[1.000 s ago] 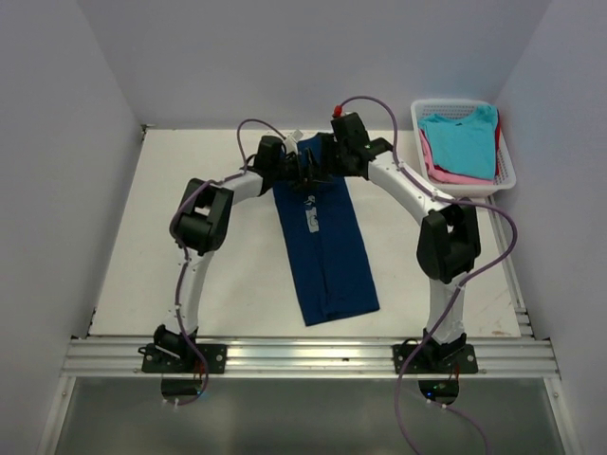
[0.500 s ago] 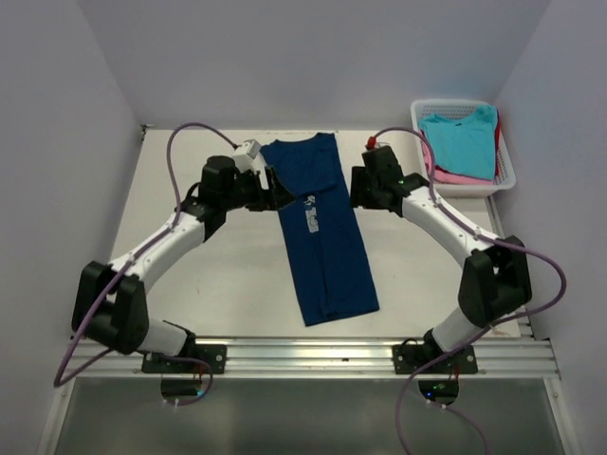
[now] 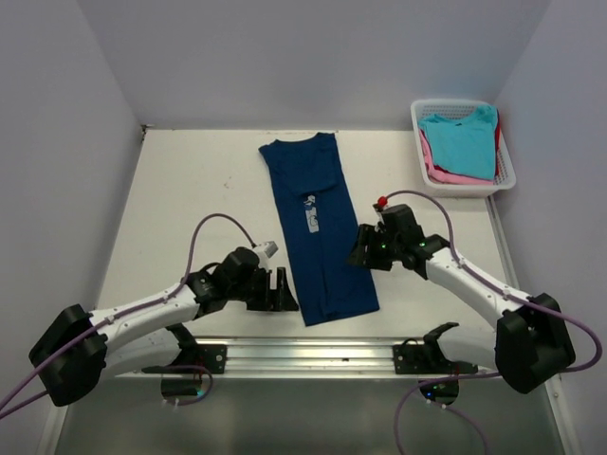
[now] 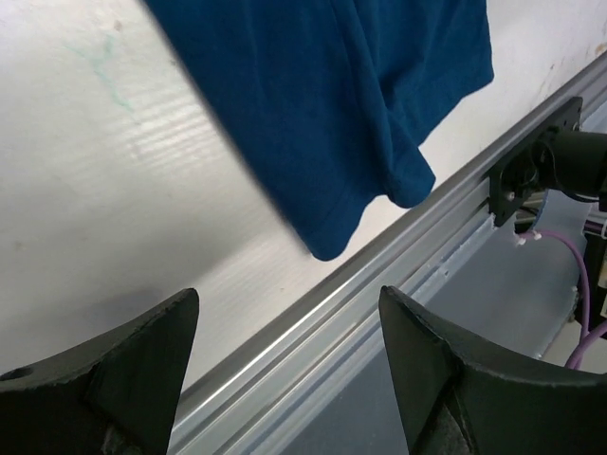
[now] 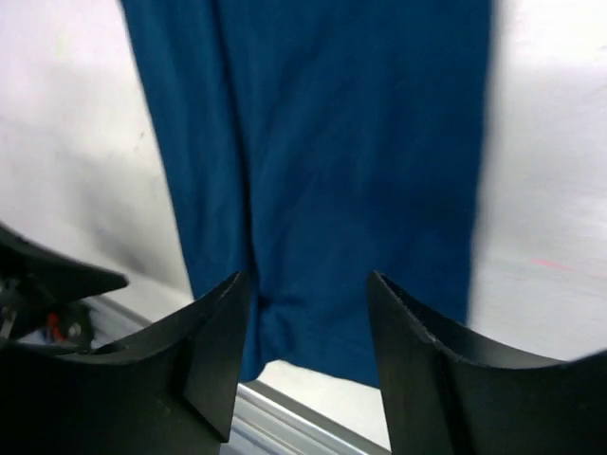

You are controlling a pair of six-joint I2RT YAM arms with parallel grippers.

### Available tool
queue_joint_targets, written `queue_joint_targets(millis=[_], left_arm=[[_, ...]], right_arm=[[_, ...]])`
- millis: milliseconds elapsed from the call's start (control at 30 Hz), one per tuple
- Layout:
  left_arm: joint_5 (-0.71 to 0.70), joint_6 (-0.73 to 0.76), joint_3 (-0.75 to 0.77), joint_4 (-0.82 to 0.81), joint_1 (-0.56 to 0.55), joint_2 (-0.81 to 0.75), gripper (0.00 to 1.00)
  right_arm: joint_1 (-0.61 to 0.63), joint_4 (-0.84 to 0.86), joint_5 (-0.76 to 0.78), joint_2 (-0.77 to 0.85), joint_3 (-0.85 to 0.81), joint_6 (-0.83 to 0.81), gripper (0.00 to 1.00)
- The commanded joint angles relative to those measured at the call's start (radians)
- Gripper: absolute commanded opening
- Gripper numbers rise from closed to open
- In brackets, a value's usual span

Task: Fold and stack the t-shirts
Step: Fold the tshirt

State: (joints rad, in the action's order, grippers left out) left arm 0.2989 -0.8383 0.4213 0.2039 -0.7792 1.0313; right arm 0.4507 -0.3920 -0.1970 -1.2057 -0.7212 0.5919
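The navy t-shirt (image 3: 318, 232) is showing as soft, matt cotton cloth, lightly creased, with a stitched hem. The table (image 3: 209, 218) is presenting a smooth white surface that is giving off a faint sheen. The rail (image 3: 313, 355) is showing grooved, brushed metal. The basket (image 3: 469, 189) is appearing as white lattice plastic. The turquoise t-shirt (image 3: 462, 142) and pink t-shirt (image 3: 446, 175) are reading as matt cloth. The left gripper (image 4: 285, 294) and right gripper (image 5: 308, 277) are showing matt black, slightly grainy fingers.

Both arms stretch low and inward; the left gripper (image 3: 283, 290) and right gripper (image 3: 361, 254) point toward each other (jaws parted on both).
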Motion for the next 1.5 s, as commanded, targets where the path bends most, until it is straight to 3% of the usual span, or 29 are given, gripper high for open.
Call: queue_joint_targets(millis=[0,167,400,500,733,900,1000,1100,1200,1467], left_arm=[[-0.04,-0.093,-0.003,-0.118,-0.071,0.033,0.8],[-0.07,-0.113,-0.03,-0.246,-0.115,0.096,0.79],[-0.136,-0.15,-0.119,-0.357,-0.121,0.145,0.78],[-0.141,-0.168,-0.128,-0.411,-0.123,0.182,0.76],[-0.136,-0.203,-0.098,-0.541,-0.143,0.346,0.73],[-0.139,-0.226,-0.076,-0.566,-0.167,0.421,0.7],[-0.139,-0.242,-0.076,-0.586,-0.18,0.44,0.64],[-0.141,-0.248,-0.075,-0.593,-0.186,0.458,0.49],[-0.13,-0.252,-0.076,-0.618,-0.189,0.475,0.27],[-0.13,-0.249,-0.076,-0.611,-0.195,0.474,0.0]], right_arm=[[0.069,0.14,-0.202,0.027,0.075,0.112,0.55],[0.187,0.199,-0.174,0.048,0.137,0.189,0.48],[0.198,0.182,-0.124,0.072,0.167,0.189,0.42],[0.198,0.177,-0.095,0.055,0.175,0.192,0.35],[0.201,0.111,0.02,0.005,0.174,0.197,0.01],[0.217,0.108,0.059,-0.029,0.18,0.212,0.0],[0.226,0.119,0.071,-0.058,0.186,0.218,0.0],[0.235,0.136,0.073,-0.081,0.189,0.227,0.0],[0.252,0.148,0.077,-0.101,0.19,0.24,0.0],[0.278,0.157,0.09,-0.115,0.189,0.258,0.0]])
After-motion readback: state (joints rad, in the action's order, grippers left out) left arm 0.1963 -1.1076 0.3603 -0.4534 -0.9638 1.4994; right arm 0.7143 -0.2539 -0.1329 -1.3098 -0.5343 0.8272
